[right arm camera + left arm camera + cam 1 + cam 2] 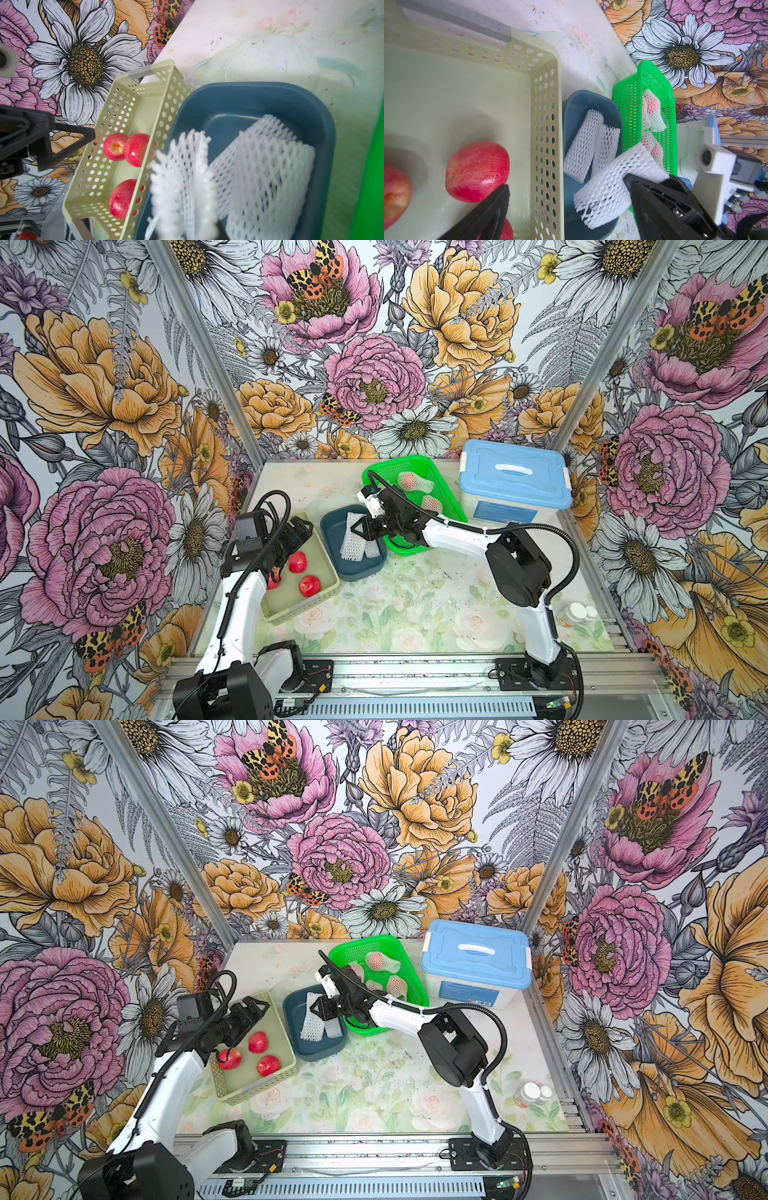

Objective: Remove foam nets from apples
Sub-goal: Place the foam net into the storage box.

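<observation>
Three bare red apples (310, 585) (257, 1042) (477, 172) (136, 149) lie in the cream perforated basket (303, 608) (257, 1088). My left gripper (301, 526) (253, 1006) (569, 185) hangs open over that basket's far end, holding nothing. My right gripper (360, 526) (318, 1007) (189, 232) is above the blue tub (357, 568) (316, 1048) (249, 97). Its jaws stand apart, and a white foam net (353, 539) (608, 187) (182, 182) sits blurred and loose between them. More empty nets (332, 1027) (266, 166) lie in the tub. Netted apples (411, 482) (397, 986) (652, 110) rest in the green basket (399, 462) (361, 942).
A white storage box with a blue lid (513, 477) (476, 952) stands at the back right beside the green basket. Two small white bottles (575, 614) (532, 1094) stand near the right front edge. Flowered walls close in the table on three sides.
</observation>
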